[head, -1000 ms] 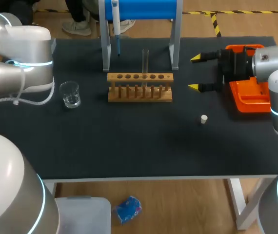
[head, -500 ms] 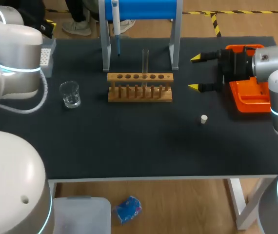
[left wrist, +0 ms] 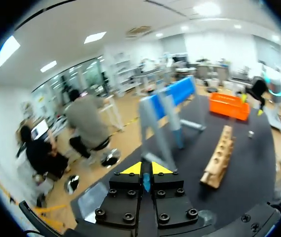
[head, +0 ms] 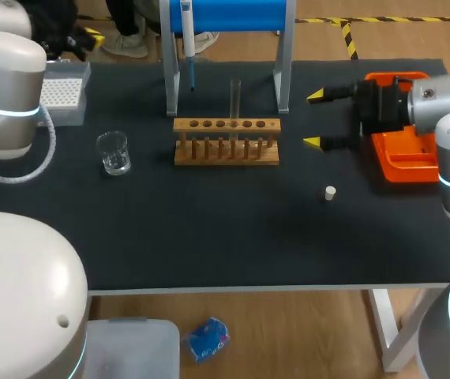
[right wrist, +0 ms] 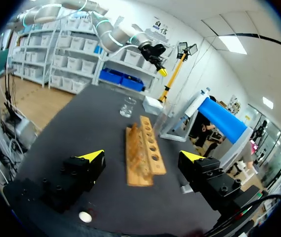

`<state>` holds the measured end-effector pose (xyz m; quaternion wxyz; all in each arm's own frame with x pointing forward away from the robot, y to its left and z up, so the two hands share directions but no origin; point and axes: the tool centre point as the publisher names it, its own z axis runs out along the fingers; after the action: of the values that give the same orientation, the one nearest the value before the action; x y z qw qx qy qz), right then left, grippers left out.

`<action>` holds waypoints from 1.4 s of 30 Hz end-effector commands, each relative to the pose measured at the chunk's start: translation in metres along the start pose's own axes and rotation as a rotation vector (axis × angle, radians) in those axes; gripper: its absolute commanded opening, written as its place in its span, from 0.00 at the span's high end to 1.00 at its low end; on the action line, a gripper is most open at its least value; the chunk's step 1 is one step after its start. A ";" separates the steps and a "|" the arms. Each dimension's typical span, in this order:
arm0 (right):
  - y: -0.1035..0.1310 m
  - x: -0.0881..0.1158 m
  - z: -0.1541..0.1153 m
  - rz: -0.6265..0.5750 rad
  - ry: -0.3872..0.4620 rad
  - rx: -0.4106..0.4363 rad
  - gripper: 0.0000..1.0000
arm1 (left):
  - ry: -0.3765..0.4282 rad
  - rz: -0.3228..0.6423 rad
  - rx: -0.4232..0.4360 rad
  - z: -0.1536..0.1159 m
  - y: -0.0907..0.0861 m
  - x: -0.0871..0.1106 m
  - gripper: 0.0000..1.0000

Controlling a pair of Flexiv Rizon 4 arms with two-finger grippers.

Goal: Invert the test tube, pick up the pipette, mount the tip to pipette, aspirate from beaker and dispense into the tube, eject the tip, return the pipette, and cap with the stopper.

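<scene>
A clear test tube stands upright in the wooden rack. The pipette hangs on the blue-topped stand behind the rack. Left of the rack sits the glass beaker, and the white tip box lies at the far left. The small white stopper lies right of the rack. My right gripper is open and empty beside the rack's right end; its wrist view shows the rack ahead. My left gripper is shut, raised at the table's left end.
An orange tray sits at the right edge under my right arm. My left arm stands over the table's left edge near the tip box. The stand's legs flank the rack from behind.
My left arm has swung back and away to the left, uncovering the tip box. The right arm and the objects on the table have not moved.
</scene>
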<state>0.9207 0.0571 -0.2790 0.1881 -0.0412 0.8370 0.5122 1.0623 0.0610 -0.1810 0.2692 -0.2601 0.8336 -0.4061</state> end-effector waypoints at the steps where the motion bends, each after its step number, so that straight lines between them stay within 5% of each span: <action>1: 0.004 0.014 -0.024 0.049 0.054 -0.064 0.00 | 0.147 0.125 0.023 -0.019 -0.018 0.037 1.00; 12: 0.054 0.086 -0.018 0.098 0.246 -0.273 0.00 | 0.369 0.259 0.065 -0.011 -0.051 0.132 1.00; 28: 0.051 0.088 -0.016 0.131 0.254 -0.298 0.00 | 0.386 0.273 0.071 -0.008 -0.055 0.136 1.00; 36: 0.064 0.128 0.004 0.194 0.368 -0.393 0.00 | 0.606 0.491 0.059 0.010 -0.103 0.214 1.00; 42: 0.068 0.132 0.021 0.196 0.388 -0.417 0.00 | 0.720 0.567 0.022 0.012 -0.122 0.266 1.00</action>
<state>0.7778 0.1152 -0.2716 -0.0348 -0.0906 0.7389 0.6668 0.9018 -0.1691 -0.1557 0.0971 0.1236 0.8952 -0.4170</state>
